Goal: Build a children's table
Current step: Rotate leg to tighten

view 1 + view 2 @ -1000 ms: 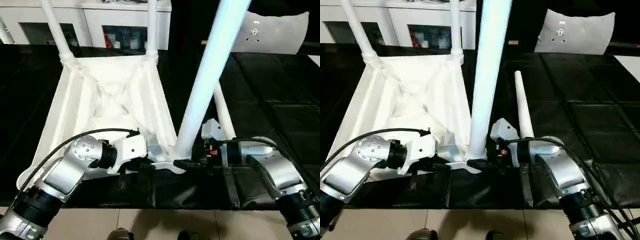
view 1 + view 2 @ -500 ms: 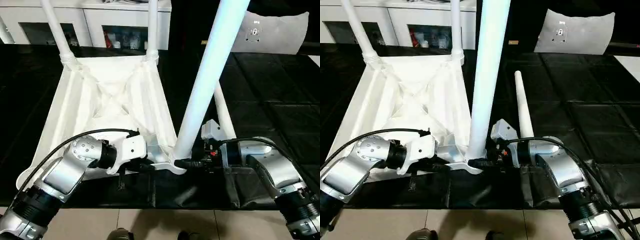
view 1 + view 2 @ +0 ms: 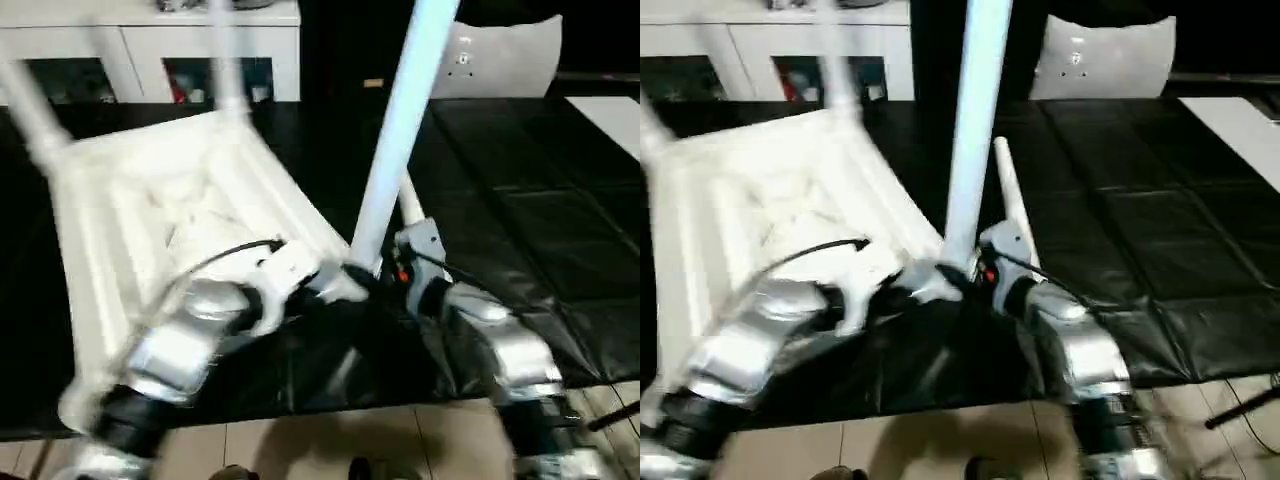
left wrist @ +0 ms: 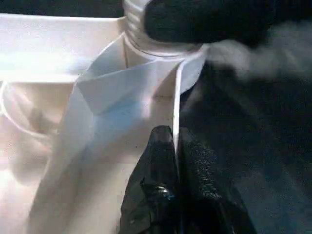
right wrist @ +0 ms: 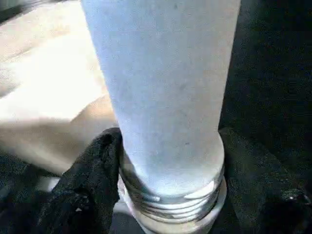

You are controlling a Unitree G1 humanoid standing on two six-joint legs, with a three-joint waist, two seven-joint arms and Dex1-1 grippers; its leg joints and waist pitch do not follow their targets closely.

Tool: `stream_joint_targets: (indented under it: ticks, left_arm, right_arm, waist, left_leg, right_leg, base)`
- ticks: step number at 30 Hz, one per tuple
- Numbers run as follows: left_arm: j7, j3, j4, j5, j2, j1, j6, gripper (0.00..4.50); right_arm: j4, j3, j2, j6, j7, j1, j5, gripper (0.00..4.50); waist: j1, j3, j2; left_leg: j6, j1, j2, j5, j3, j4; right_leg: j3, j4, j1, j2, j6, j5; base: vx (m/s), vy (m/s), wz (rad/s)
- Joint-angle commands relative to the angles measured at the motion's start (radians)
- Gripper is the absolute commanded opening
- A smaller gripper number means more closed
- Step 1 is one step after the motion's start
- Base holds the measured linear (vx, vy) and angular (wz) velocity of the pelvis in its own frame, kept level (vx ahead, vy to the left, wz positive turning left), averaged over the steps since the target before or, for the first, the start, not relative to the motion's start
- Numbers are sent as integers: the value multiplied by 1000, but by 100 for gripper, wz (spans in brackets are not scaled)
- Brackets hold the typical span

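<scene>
The white table top [image 3: 150,200] lies upside down on the black mat, ribbed underside up. Two white legs [image 3: 30,110] [image 3: 228,60] stand in its far corner sockets. A third leg [image 3: 395,130] rises from the near right corner socket. My right gripper [image 5: 170,161] is shut on this leg's threaded base, a black finger [image 5: 92,170] on each side. My left gripper [image 4: 175,161] is shut on the top's thin edge wall just beside that socket. The fourth leg [image 3: 1010,200] lies on the mat behind my right arm.
White cabinets with glass doors [image 3: 150,40] stand along the back. A grey-white panel with small holes [image 3: 500,60] leans at the back right. The black mat [image 3: 520,220] stretches to the right, and pale floor tiles [image 3: 330,450] border its near edge.
The whole picture has swung and tilted, so the camera has moved. Both grippers keep their holds at the near right corner, and the leg still stands in its socket.
</scene>
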Motion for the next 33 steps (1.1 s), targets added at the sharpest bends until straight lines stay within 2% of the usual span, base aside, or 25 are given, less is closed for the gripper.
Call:
stream_joint_targets:
  ticks: [1, 2, 4, 5, 7, 9, 11, 13, 16, 19, 20, 22, 25, 28, 29, 32, 33]
  left_arm:
    - [112, 12, -39, -14, -94, -60, -6, 0]
    - [155, 18, -27, -3, -123, -71, -4, 0]
    - [189, 21, -19, 7, -151, -82, -2, 0]
    - [203, 20, -19, 11, -168, -89, 6, 0]
    - [210, 18, -29, 15, -185, -93, 25, 0]
    - [199, 3, -36, 28, -170, -90, 30, 0]
    - [190, -3, -39, 35, -151, -85, 30, 0]
    - [178, -3, -43, 33, -126, -78, 30, 0]
    - [164, -1, -46, 26, -101, -72, 30, 0]
    - [128, -6, -47, 24, -60, -63, 14, 0]
    - [80, -18, -47, 22, -20, -53, -20, 0]
    - [78, -18, -47, 22, -18, -53, -21, 0]
    - [-11, -39, -41, 14, 62, -35, -79, 0]
    - [-105, -60, -26, 1, 138, -20, -138, 0]
    - [-127, -64, -19, -2, 157, -16, -167, 0]
    - [-192, -72, -15, -27, 189, -5, -216, 0]
    - [-258, -91, -8, -39, 221, 0, -268, 0]
  right_arm:
    - [50, 75, 81, 39, -43, 13, 4, 272]
    - [61, 61, 104, 39, -79, 9, 3, 272]
    - [75, 46, 125, 40, -115, 0, -5, 272]
    - [84, 37, 138, 36, -132, -6, -5, 272]
    - [94, 27, 151, 11, -139, -13, -6, 272]
    - [93, 27, 150, 1, -135, -12, -11, 328]
    - [91, 22, 148, 5, -132, -10, -6, 344]
    - [81, 19, 137, 1, -123, -4, -6, 361]
    - [70, 19, 116, -19, -106, 1, -12, 379]
    - [39, 16, 77, -37, -60, 11, -4, 406]
    - [12, 11, 45, -63, -19, 19, 3, 406]
    - [11, 11, 44, -64, -18, 19, 3, 418]
    - [-33, 22, -49, -120, 117, 27, 14, 447]
    - [-55, 48, -148, -162, 297, 30, 38, 447]
    - [-50, 52, -174, -173, 344, 27, 46, 447]
    - [-26, 66, -222, -186, 432, 10, 53, 447]
    - [5, 80, -258, -203, 490, -9, 48, 447]
  waist:
    - [5, -67, -8]
    - [6, -67, -6]
    - [5, -69, -6]
    - [8, -72, -2]
    - [9, -75, -2]
    - [12, -80, -2]
    - [13, -80, -1]
    - [14, -81, -1]
    - [12, -78, 0]
    - [13, -78, 0]
    - [12, -77, 0]
    - [13, -78, 1]
    - [24, -80, 2]
    - [31, -82, 3]
    - [37, -83, 10]
    - [43, -84, 9]
    - [48, -89, 4]
  left_leg:
    - [22, 0, 13, -256, -10, -70]
    - [26, 5, 12, -269, -9, -68]
    - [31, 5, 12, -263, -8, -68]
    - [36, 4, 12, -251, -8, -68]
    - [38, 1, 14, -237, -7, -69]
    - [47, -6, 16, -185, -6, -68]
    - [54, -5, 16, -172, -4, -67]
    - [56, -6, 14, -173, -4, -68]
    - [47, -4, 16, -198, -4, -70]
    - [43, -2, 17, -214, -5, -70]
    - [44, -2, 18, -219, -5, -71]
    - [46, 1, 19, -220, -3, -69]
    - [46, 1, 21, -211, -3, -69]
    - [55, 3, 23, -210, -4, -69]
    - [60, 5, 24, -203, -2, -67]
    - [62, 6, 25, -201, -1, -67]
    - [61, 9, 27, -201, -2, -66]
  right_leg:
    - [35, -100, 46, -64, -88, -539]
    - [34, -102, 42, -63, -86, -536]
    - [36, -99, 42, -62, -90, -511]
    - [36, -97, 44, -60, -95, -475]
    - [37, -90, 48, -60, -104, -425]
    - [40, -78, 55, -61, -132, -320]
    - [41, -74, 56, -60, -152, -277]
    - [41, -74, 61, -63, -158, -283]
    - [41, -79, 59, -64, -153, -330]
    - [41, -81, 58, -64, -146, -353]
    - [40, -82, 58, -64, -143, -362]
    - [43, -83, 54, -65, -141, -364]
    - [43, -79, 56, -64, -148, -349]
    - [43, -76, 59, -65, -156, -327]
    - [45, -73, 57, -64, -174, -297]
    - [45, -71, 58, -66, -192, -293]
    - [44, -71, 58, -67, -199, -296]
  base:
    - [0, 0, 0]
    - [0, 0, 0]
    - [0, 0, 0]
    - [0, 0, 0]
    - [0, 0, 0]
    - [0, 0, 0]
    - [0, 0, 0]
    - [0, 0, 0]
    - [0, 0, 0]
    - [0, 0, 0]
    - [0, 0, 0]
    - [0, 0, 0]
    - [0, 0, 0]
    - [0, 0, 0]
    - [0, 0, 0]
    - [0, 0, 0]
    - [0, 0, 0]
